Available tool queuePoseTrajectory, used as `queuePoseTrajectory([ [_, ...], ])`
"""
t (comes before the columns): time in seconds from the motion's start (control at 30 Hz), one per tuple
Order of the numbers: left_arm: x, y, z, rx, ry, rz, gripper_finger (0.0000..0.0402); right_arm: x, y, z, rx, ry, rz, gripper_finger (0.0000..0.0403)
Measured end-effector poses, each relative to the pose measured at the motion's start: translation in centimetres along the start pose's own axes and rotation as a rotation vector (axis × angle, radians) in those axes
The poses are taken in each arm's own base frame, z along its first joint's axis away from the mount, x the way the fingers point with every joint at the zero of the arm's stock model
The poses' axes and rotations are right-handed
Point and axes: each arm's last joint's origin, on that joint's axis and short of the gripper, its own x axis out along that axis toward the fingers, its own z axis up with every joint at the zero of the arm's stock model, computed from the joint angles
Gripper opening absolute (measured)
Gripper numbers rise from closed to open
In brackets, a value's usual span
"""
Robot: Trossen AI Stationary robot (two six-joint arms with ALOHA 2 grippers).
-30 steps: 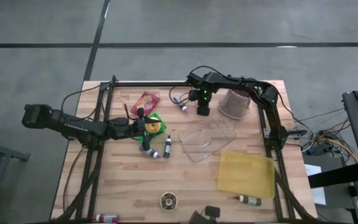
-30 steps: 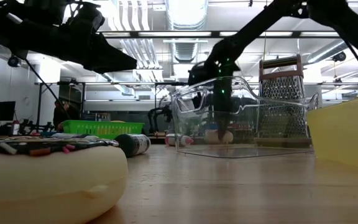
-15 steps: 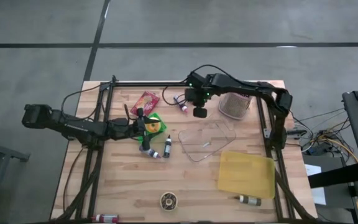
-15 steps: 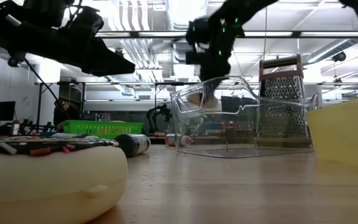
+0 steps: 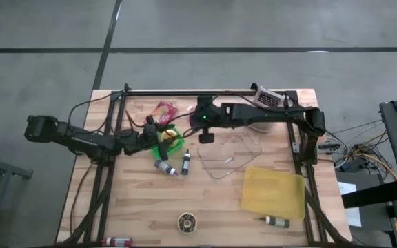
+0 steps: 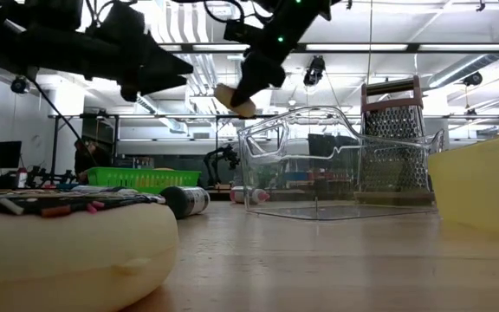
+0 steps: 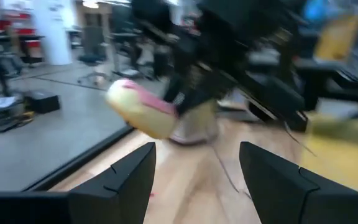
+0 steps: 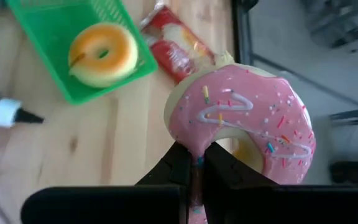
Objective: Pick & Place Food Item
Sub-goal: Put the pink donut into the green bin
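A pink-frosted doughnut with sprinkles (image 8: 247, 118) hangs in the air, and my right gripper (image 8: 194, 155) is shut on it. In the high view that gripper (image 5: 205, 136) is over the left edge of the clear container (image 5: 229, 155), next to the green basket (image 5: 178, 132). A yellow-orange doughnut (image 8: 101, 53) lies in the basket. The low view shows the pink doughnut (image 6: 235, 98) well above the table. My left gripper (image 5: 157, 134) hovers level at the basket. Its fingers are open (image 7: 194, 162) with nothing between them. My right gripper pinches the pink doughnut's ring at its near edge (image 8: 194, 144) between the two fingers. The fingers slant down, coming from the table's right. The doughnut sticks out beyond the fingertips, tilted and clear of the table and container.
A red snack packet (image 5: 163, 110) lies beyond the basket. Two small bottles (image 5: 165, 167) (image 5: 185, 162) lie in front of it. A metal grater (image 5: 267, 100) stands far right and a yellow container (image 5: 273, 191) near right. Another doughnut (image 5: 187, 222) and a bottle (image 5: 276, 221) sit by the near edge.
My right gripper has risen from beside the grater and swung toward the table's left and the basket. It carried the pink doughnut up from table height to above the container's rim. The gripper has tipped and rolled on the way. My left gripper has turned a little in place.
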Motion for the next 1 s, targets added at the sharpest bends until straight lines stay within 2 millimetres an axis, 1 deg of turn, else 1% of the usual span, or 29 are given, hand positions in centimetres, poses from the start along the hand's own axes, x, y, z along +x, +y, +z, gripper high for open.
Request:
queuePoseTrajectory([
  [0.1, -0.1, 0.2, 0.2, -0.043, -0.043, 0.038, 0.0234, 0.1, 0.4, 0.5, 0.001, -0.028, -0.015, 0.0008],
  [0.17, -0.1, 0.4, 0.2, -0.077, -0.047, 0.044, 0.0234, 0.6, 0.8, 0.7, -0.011, -0.041, -0.037, 0.0008],
  [0.4, 0.3, 1.5, 0.2, -0.216, -0.056, 0.097, 0.0234, 2.8, 2.9, 1.6, -0.156, -0.015, -0.221, 0.0008],
  [0.5, 0.5, 2.1, 0.1, -0.258, -0.047, 0.130, 0.0234, 3.4, 3.6, 1.5, -0.198, 0.022, -0.264, 0.0008],
  [0.6, 0.7, 2.8, -0.1, -0.289, -0.031, 0.150, 0.0234, 3.5, 3.8, 1.5, -0.210, 0.039, -0.279, 0.0008],
  [0.73, 0.9, 3.3, -0.1, -0.324, -0.020, 0.104, 0.0234, 3.3, 3.9, 1.6, -0.219, 0.030, -0.283, 0.0008],
  [1.0, 1.0, 3.6, 0.0, -0.350, -0.033, 0.071, 0.0234, 2.7, 4.8, 2.5, -0.241, -0.035, -0.255, 0.0008],
])
